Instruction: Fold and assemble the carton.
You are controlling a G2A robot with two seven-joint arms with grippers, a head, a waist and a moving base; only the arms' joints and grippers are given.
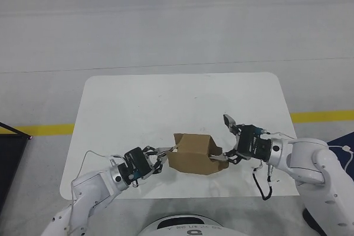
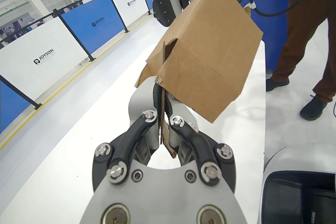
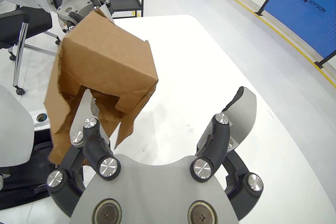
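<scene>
My forearms angle in toward each other. My left gripper point(image 2: 162, 99) is pinched tight on a flap of the carton point(image 1: 194, 154). My right gripper point(image 3: 165, 97) is spread wide, one finger point(image 3: 84, 104) inside the carton's open end, the other outside.

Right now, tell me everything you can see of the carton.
The carton is plain brown corrugated cardboard, opened into a box shape with its end flaps unfolded. It hangs tilted, well above the near half of the white table. The left hand is shut on one end flap. The right hand is open, with one finger inside the opposite open end.
</scene>
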